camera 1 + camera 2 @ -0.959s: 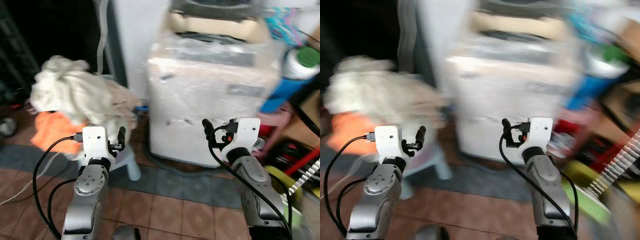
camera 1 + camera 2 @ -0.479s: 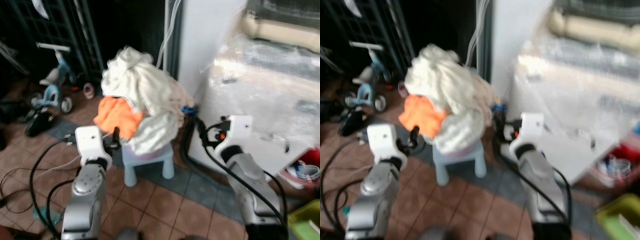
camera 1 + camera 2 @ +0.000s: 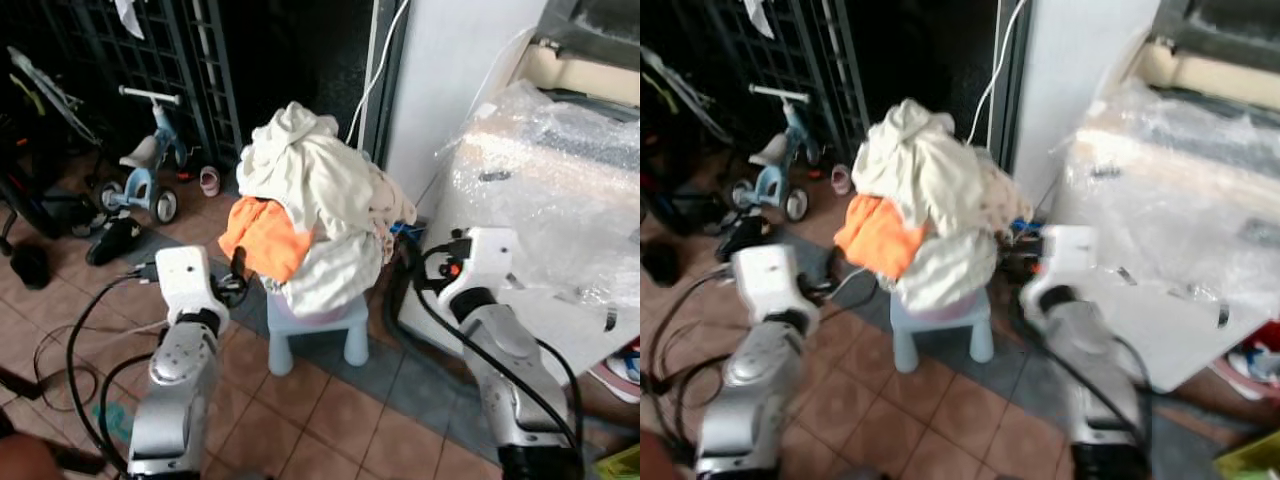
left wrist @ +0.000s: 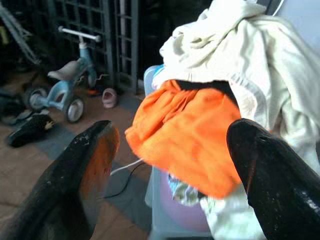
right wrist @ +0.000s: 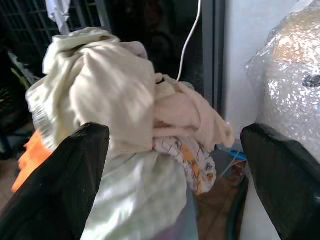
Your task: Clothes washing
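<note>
Laundry [image 3: 315, 215] is sitting heaped on a small pale blue stool [image 3: 310, 335] straight ahead of me at twelve o'clock: cream and white cloth on top, an orange garment [image 3: 262, 238] hanging out toward ten o'clock, a printed piece showing at the side nearest the washer. The heap is hiding the stool's seat, so I am seeing just its legs and front edge.

My left gripper [image 4: 167, 165] is hovering short of the pile with its fingers [image 4: 90, 165] spread wide, the orange garment framed between them and nothing touching. My right gripper [image 5: 175, 165] is likewise standing open, pointing at the cream cloth from the two o'clock side, holding nothing.

At two o'clock the washing machine [image 3: 550, 200] is standing wrapped in bubble plastic; its top is being cut off by the frame edge, so I cannot tell whether the lid is up or down. A white cable [image 3: 375, 60] is hanging down the dark doorway behind the pile. At ten o'clock a child's tricycle [image 3: 140, 170] is standing by a metal grille, with dark shoes near it that are hard to make out. The right eye view is slightly blurred.
</note>
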{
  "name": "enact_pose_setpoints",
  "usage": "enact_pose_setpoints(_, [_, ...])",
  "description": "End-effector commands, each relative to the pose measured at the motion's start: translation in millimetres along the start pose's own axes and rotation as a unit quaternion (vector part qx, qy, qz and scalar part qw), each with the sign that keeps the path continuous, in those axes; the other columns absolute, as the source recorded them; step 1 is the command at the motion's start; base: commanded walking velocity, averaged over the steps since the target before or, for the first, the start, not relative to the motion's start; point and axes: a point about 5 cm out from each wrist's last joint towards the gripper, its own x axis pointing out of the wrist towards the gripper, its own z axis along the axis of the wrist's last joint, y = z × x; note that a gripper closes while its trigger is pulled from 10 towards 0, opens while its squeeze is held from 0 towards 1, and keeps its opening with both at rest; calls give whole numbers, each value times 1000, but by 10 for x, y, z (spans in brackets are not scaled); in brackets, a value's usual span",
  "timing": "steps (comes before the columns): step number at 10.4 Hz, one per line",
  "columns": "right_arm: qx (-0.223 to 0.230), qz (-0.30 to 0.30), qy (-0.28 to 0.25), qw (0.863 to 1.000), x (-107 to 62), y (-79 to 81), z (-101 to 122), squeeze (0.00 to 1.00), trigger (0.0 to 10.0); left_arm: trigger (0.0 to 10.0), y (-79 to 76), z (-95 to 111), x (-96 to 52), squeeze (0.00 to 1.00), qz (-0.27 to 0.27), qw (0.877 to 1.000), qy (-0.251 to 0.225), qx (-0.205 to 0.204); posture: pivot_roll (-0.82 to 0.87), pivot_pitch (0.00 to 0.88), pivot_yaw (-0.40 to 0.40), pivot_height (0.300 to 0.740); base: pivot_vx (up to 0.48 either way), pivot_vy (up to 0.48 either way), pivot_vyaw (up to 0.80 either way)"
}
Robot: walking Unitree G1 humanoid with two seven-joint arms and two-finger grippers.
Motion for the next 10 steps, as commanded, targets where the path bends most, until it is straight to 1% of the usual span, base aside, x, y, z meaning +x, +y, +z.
enact_pose_setpoints(1, [6,18,-6,1000,28,101,21,0,10000,10000,90,-16,8,0,14,1000,3,3,-62,0,14,740,472,0,0])
enact_pose_setpoints(2, [6,23,-4,1000,13,124,9,0,10000,10000,91,-9,16,0,16,1000,3,1,-65,0,17,740,469,0,0])
enact_pose_setpoints(3, [-28,20,6,999,22,161,-6,0,10000,10000,85,-15,19,0,16,1000,5,0,-66,0,15,740,469,0,0])
enact_pose_setpoints(4, [-19,24,-2,1000,43,205,-5,0,10000,10000,74,-21,18,0,16,1000,7,0,-68,0,13,740,465,0,0])
enact_pose_setpoints(5, [-42,30,-9,999,60,218,25,0,10000,10000,70,-25,17,0,17,1000,7,1,-67,0,11,740,458,0,0])
enact_pose_setpoints(6, [-20,83,-4,996,61,307,57,0,10000,10000,95,-43,28,0,39,999,17,6,-65,0,10,740,255,0,0])
enact_pose_setpoints(7, [-40,144,-18,989,64,405,101,0,10000,10000,115,-46,31,0,51,998,19,12,-59,0,12,740,0,0,0])
enact_pose_setpoints(8, [-57,204,-12,977,73,498,91,0,10000,10000,124,-63,20,0,54,998,28,14,-52,0,13,740,0,0,0])
enact_pose_setpoints(9, [-74,249,-3,966,89,562,68,0,10000,10000,136,-69,10,0,53,998,30,15,-49,0,12,740,0,0,0])
enact_pose_setpoints(10, [-113,255,4,960,161,555,31,0,10000,10000,146,-67,8,0,56,998,30,18,-36,0,6,740,0,0,0])
